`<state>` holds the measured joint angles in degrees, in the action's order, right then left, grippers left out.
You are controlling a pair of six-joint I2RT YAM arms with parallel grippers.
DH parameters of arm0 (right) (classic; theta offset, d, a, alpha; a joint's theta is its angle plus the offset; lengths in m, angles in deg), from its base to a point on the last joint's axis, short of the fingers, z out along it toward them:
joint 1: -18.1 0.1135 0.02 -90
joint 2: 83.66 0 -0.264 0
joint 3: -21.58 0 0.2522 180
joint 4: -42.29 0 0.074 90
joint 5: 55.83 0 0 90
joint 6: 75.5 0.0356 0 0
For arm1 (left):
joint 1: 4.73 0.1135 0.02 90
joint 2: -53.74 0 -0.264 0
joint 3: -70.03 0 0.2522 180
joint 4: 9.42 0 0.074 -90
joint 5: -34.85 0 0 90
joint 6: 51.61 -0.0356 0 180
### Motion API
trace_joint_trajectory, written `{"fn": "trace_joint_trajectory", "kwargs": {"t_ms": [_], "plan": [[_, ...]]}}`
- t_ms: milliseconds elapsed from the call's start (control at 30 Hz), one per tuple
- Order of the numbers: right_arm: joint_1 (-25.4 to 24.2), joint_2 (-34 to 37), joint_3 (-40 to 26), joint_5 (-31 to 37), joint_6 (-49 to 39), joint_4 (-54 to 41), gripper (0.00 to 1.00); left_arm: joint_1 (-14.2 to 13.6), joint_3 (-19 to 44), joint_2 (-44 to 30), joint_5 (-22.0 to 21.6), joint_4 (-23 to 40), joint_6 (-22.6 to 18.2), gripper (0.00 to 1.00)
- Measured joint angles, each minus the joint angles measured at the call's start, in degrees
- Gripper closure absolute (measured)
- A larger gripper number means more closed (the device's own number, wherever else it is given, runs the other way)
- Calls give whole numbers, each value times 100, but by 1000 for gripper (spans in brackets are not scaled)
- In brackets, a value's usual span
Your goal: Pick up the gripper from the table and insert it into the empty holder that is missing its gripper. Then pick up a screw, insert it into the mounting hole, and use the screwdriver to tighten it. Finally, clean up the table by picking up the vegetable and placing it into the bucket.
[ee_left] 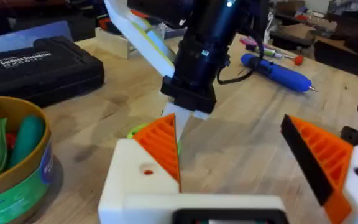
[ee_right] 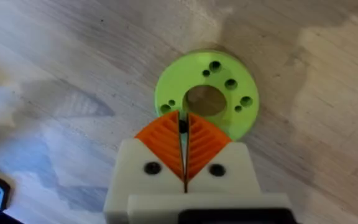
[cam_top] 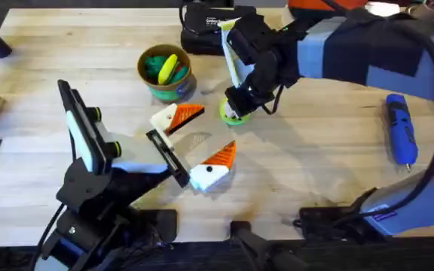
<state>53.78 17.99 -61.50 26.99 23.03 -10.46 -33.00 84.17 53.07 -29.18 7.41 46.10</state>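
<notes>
While the right end effector [ee_right: 184, 163] pinched a small dark screw [ee_right: 183, 126] over the green disc [ee_right: 207, 93] at frame centre, presumably picking it, the left end effector [ee_left: 244, 165] stood open.

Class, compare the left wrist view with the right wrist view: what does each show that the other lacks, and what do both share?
Only the left wrist view: the bucket, the black case, the screwdriver and the open left pincer. Only the right wrist view: the holes in the lime-green disc, seen from above. Both: that disc, the wooden table and the right pincer, shut.
</notes>
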Motion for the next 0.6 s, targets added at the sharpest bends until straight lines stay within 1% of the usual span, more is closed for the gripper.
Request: {"fn": "trace_joint_trajectory", "kwargs": {"t_ms": [400,600], "plan": [[-98,0,0,-72,-23,-23,994,0,0,0,-2,0,0,15],[-144,0,-117,-55,-173,-375,994,0,0,0,-2,0,0,15]]}}
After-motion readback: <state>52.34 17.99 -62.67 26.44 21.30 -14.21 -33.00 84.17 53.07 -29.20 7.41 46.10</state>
